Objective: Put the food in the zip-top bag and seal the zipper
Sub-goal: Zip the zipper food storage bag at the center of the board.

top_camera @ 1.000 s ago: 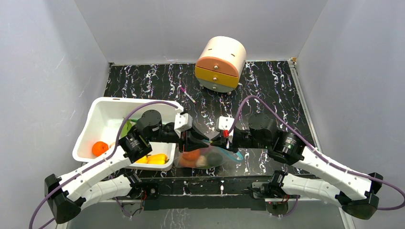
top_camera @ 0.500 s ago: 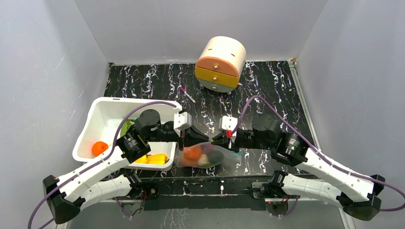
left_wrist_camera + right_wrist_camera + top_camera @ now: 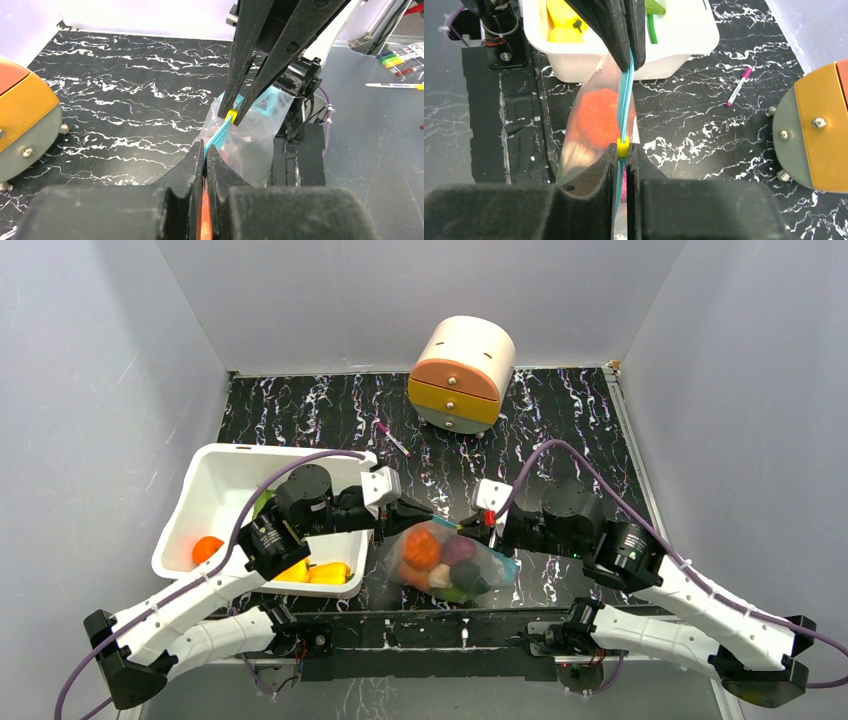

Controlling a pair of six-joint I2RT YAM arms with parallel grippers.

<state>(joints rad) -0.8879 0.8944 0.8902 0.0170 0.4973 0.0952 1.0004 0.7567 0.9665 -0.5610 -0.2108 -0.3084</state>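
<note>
Several pieces of food (image 3: 430, 555) sit inside the zip-top bag (image 3: 490, 570), which is held in the lower centre of the overhead view between the two claws. An orange fruit (image 3: 207, 549) and yellow peppers (image 3: 328, 572) lie in the white tub (image 3: 215, 480) at left, so filling looks partial. Sealing seems under way: the left claw (image 3: 205, 150) is pressed together on one end of the zipper (image 3: 623, 100), and the right claw (image 3: 623, 150) pinches its yellow slider (image 3: 622, 145).

Left tool (image 3: 205, 149) pinches the zipper (image 3: 219, 134); right tool (image 3: 233, 116) grips its yellow slider (image 3: 230, 115).
</note>
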